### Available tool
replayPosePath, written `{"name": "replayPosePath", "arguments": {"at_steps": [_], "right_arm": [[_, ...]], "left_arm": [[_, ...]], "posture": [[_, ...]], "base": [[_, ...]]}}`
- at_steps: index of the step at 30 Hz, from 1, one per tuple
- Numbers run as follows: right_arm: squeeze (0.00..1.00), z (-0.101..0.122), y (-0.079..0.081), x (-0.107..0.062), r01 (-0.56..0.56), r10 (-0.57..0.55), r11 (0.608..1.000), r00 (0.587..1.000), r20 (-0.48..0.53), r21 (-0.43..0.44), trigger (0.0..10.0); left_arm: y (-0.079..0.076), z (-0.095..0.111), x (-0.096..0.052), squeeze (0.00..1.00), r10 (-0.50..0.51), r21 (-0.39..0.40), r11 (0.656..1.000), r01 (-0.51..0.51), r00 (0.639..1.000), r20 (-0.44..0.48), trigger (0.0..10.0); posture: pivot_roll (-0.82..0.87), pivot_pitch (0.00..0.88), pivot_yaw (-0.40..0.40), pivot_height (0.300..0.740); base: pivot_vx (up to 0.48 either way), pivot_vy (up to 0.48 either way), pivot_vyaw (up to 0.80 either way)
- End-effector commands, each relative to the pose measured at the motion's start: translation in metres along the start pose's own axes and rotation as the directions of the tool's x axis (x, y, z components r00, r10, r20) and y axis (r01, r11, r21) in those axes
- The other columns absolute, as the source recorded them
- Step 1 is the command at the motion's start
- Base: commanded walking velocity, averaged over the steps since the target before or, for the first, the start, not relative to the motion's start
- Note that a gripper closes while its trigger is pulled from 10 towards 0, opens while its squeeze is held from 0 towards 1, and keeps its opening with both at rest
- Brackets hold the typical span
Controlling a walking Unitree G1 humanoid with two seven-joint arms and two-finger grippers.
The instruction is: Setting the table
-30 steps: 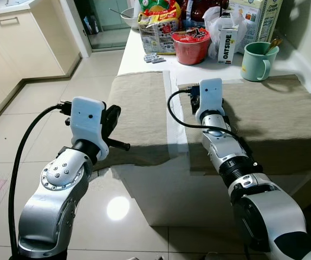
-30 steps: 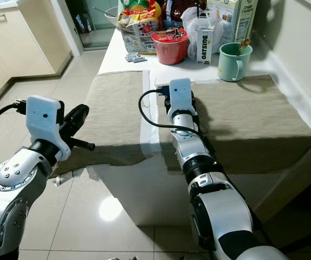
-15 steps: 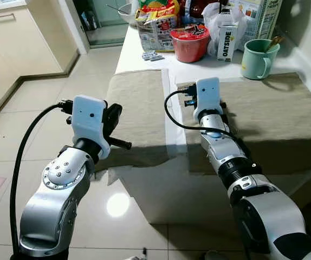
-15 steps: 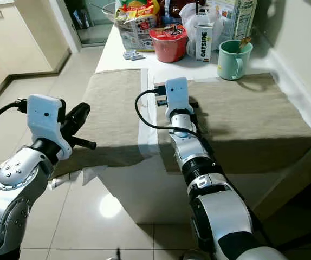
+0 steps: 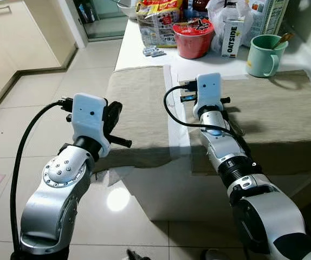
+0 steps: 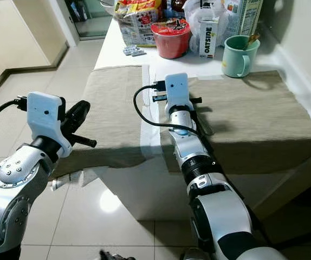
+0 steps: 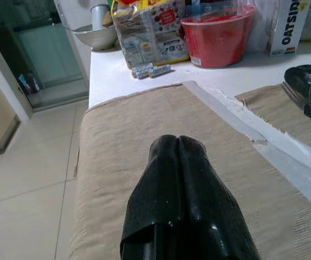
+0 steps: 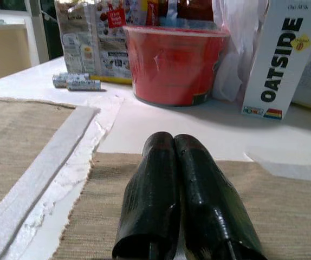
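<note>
White tabletop [image 5: 144,51] carries two beige placemats [image 5: 139,108]. My right gripper [image 8: 174,162] reaches low over the right mat [image 5: 285,114], fingers pressed together; my left gripper [image 7: 178,162], also closed, hovers at the left mat's near-left edge.

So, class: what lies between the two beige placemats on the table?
A strip of white tape or paper separates the left placemat from the right placemat, seen in both eye views.

Glossy tiled floor [image 5: 31,116], cream cabinets [image 5: 14,38], white table [image 5: 144,49].
</note>
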State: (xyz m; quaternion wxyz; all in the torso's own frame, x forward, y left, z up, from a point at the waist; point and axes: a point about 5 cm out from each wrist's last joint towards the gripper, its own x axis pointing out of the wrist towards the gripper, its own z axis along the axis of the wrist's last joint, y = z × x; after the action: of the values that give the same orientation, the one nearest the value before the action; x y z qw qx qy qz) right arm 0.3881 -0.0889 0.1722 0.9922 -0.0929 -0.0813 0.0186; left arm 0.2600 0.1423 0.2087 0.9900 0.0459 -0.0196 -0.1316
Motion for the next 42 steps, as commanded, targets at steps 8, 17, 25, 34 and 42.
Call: {"name": "replayPosePath", "arguments": {"at_steps": [8,17,25,34,42], "right_arm": [[0.00,0.030,0.009,0.007,-0.032,0.032,0.999,0.997,0.077,-0.009,10.0],[1.00,0.027,-0.011,0.005,-0.018,0.017,1.000,0.998,0.064,0.008,10.0],[1.00,0.016,-0.013,-0.006,-0.034,0.034,0.999,0.999,0.038,-0.011,10.0],[1.00,0.015,-0.012,-0.007,-0.039,0.039,0.999,0.999,0.025,0.002,10.0],[1.00,0.025,-0.012,-0.002,-0.037,0.036,0.999,0.998,0.051,0.011,10.0]], "left_arm": [[0.003,0.001,0.002,0.00,0.011,0.016,1.000,-0.011,1.000,0.007,10.0],[0.000,0.002,0.006,0.00,0.010,0.011,1.000,-0.011,1.000,0.025,10.0],[-0.001,0.001,0.007,0.00,0.006,0.009,1.000,-0.007,1.000,0.027,10.0],[-0.004,0.000,0.010,0.00,-0.001,0.010,1.000,0.001,0.999,0.034,10.0],[-0.005,0.001,0.013,0.00,0.000,0.005,1.000,0.000,0.999,0.045,10.0]], "posture": [[0.01,0.058,0.162,0.740],[-0.01,0.034,0.147,0.740],[-0.01,0.018,0.146,0.740],[-0.02,0.015,0.146,0.740],[-0.03,0.013,0.141,0.740]], "base": [[0.000,0.000,0.00],[0.000,0.000,0.00],[0.000,0.000,0.00],[0.000,0.000,0.00],[0.000,0.000,0.00]]}}
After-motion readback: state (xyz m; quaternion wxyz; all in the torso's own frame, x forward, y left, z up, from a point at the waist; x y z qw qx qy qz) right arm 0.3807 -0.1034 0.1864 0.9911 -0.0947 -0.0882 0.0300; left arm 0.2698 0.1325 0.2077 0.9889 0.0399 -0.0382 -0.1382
